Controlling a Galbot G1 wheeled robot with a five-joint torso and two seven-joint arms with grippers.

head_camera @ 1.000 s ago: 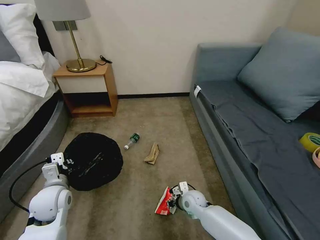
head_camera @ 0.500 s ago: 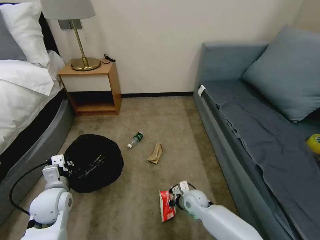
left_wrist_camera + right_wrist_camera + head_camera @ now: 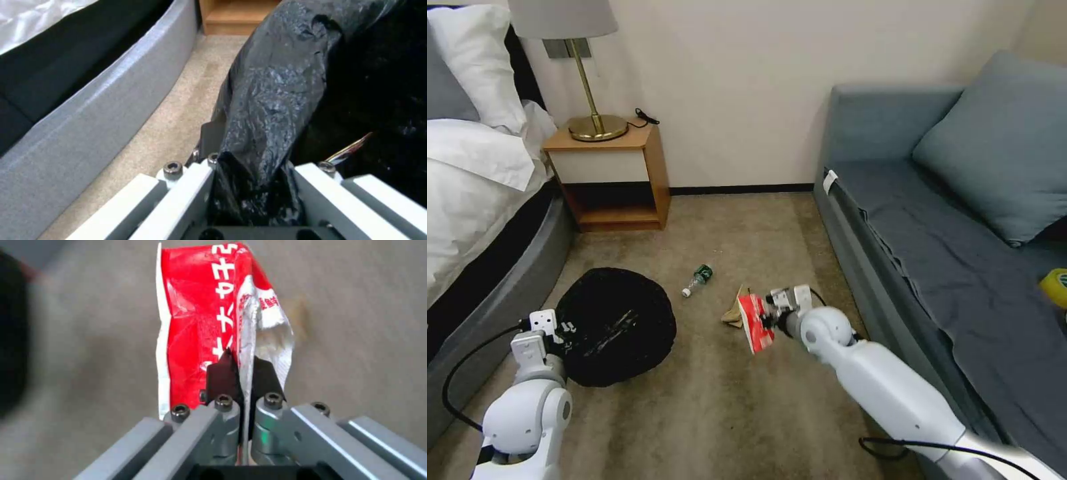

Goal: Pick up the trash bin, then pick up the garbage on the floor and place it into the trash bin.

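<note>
My right gripper [image 3: 242, 368] has come up off the carpet and swung inward, so the flattened red-and-white carton [image 3: 755, 323] that lay low on the floor a second ago now hangs in the air in front of the crumpled tan paper [image 3: 734, 313]. Its black pads are pressed flat on a thin fold of the carton's edge, the creased, glossy printed skin sagging below the pinch with a torn white flap curling off one side. I judge this as the carry toward the bin, with the drop not yet made. My left gripper [image 3: 256, 173] stays low at the left rim of the small round trash bin [image 3: 614, 325], its fingers clamped on a bunched fold of the crinkly black plastic bag [image 3: 271, 96], which gleams in wrinkles; a thin shiny strip shows inside the liner. The bin sits beside the grey padded bed base [image 3: 89, 110], well left of the carton. Apart on the short-piled beige carpet [image 3: 714, 413], the small clear bottle with a green label [image 3: 696, 278] lies on its side, near the paper and untouched. The carton looks light and floppy, so I expect it to swing.
</note>
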